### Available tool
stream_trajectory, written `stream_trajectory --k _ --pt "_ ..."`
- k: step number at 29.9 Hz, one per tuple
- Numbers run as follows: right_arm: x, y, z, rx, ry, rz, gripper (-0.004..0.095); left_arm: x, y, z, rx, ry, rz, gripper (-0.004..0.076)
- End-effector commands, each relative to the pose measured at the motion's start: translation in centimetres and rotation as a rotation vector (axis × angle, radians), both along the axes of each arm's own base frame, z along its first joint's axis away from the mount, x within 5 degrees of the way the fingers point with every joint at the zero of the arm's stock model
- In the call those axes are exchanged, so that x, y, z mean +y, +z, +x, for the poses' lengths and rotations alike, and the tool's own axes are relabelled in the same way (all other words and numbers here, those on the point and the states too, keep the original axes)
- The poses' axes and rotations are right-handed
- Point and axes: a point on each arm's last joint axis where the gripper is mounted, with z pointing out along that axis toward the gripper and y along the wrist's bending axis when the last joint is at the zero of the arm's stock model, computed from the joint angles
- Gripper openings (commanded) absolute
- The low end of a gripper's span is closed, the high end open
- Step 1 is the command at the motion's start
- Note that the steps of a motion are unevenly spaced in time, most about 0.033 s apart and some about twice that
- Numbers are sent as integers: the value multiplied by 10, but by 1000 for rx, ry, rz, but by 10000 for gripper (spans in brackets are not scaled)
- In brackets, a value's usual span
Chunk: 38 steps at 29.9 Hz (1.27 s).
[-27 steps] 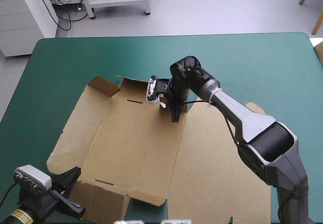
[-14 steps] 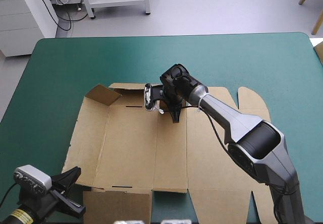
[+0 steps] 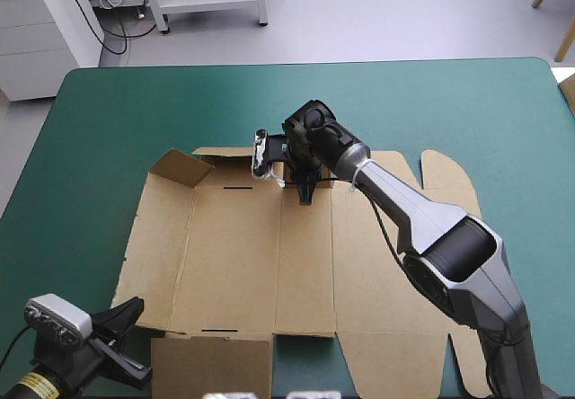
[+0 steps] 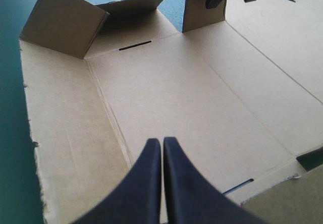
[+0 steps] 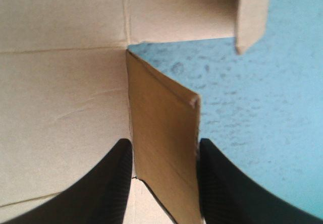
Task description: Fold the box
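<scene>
Since the earlier frames the box (image 3: 234,255) has been squared up and laid flat on the tabletop (image 3: 135,111), and the right gripper (image 3: 303,194) has been nudged toward the sheet's far edge. The sheet is now seen at centre of the high view, mostly flat, with its right panels running to the lower right beneath the right arm (image 3: 422,219).

Right fingers are spread. A small upright flap (image 5: 164,128) is straddled between them at the far edge, upper centre of the high view. It is not pinched as far as can be seen: the flap's face is shown, with a black finger beside each side edge. The flap is probably being stood up or steadied for a wall fold.

The left gripper (image 4: 162,148) is parked at the lower left of the high view. Its fingers are pressed together into a point with nothing held, aimed over the near part of the sheet. It is likely held back until a hold-down is needed.

Edges: a corner flap (image 3: 180,167) is raised at the sheet's upper left, with a low wall strip (image 4: 133,4) beside it and a slot (image 3: 238,186) cut just inside. Bare teal-green cover is left on the far, left and right sides, so swing room there is judged ample. The near side is tight.
</scene>
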Motion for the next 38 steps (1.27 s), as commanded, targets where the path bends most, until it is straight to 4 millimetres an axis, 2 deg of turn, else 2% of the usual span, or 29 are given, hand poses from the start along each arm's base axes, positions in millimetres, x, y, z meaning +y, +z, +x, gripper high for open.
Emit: stream_trajectory --k 1,6,8,15,19,22,27,33,38 --pt "-15 68 -10 -133 -131 151 429 -1 13 3 -66 9 -58 -8" --pt "-28 109 -27 -176 -251 291 427 -1 13 3 -66 9 -58 -8" --pt "-36 131 -39 -196 -288 362 415 -1 13 3 -66 9 -58 -8" --pt "-71 205 -92 -249 -360 615 415 -1 13 3 -66 9 -57 -8" --pt "-97 231 -125 -268 -403 709 392 -1 13 3 -66 9 -57 -8" --pt "-113 232 -143 -263 -454 726 262 -1 13 3 -65 10 -59 -8" --pt "-139 219 -175 -220 -524 729 -22 -1 13 3 -66 9 -58 -8" --pt "-167 181 -212 -159 -590 714 -20 -1 13 3 -66 9 -58 -8" --pt "-195 148 -249 -165 -614 807 -20 -1 13 3 -66 9 -58 -8"
